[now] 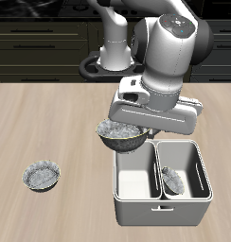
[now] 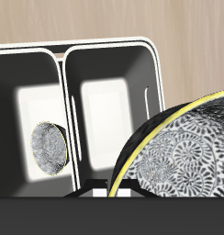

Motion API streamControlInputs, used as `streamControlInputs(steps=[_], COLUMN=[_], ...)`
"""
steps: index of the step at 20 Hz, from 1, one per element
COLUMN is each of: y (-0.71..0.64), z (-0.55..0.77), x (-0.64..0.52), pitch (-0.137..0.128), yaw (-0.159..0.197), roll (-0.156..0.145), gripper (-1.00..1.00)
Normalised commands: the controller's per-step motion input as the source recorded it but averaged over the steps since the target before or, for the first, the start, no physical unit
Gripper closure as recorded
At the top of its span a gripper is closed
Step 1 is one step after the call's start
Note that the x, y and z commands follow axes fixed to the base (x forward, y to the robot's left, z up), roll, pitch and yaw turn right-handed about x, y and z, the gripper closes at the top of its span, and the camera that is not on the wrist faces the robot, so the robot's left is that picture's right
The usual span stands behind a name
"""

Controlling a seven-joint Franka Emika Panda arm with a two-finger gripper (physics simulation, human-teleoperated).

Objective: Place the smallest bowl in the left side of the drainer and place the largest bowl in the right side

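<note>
The largest bowl (image 1: 120, 135) (image 2: 192, 147), grey speckled with a thin yellow rim and dark underside, hangs in the air with my gripper (image 1: 133, 127) shut on its rim. It hovers over the back outer corner of the drainer (image 1: 165, 206) (image 2: 63, 64), above the empty right compartment. The smallest bowl (image 1: 170, 180) (image 2: 47, 147) lies in the drainer's left compartment, tipped on its side against the middle wall. My fingertips show at the bowl's rim.
A second wide grey speckled bowl (image 1: 42, 176) sits on the wooden table, well away from the drainer and nearer the front edge. The robot's base (image 1: 115, 52) stands at the back behind the drainer.
</note>
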Motion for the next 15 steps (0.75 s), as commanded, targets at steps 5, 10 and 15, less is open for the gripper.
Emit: streamControlInputs(steps=[5,10,15], y=[0.04,0.14,-0.03], z=[-0.08,-0.08,0.09], x=[-0.03,-0.06,-0.05], pitch=[0.009,0.014,-0.015], yaw=[0.027,0.018,0.005], roll=[-0.009,0.028,-0.007], gripper=[-1.0,-1.0,-1.0])
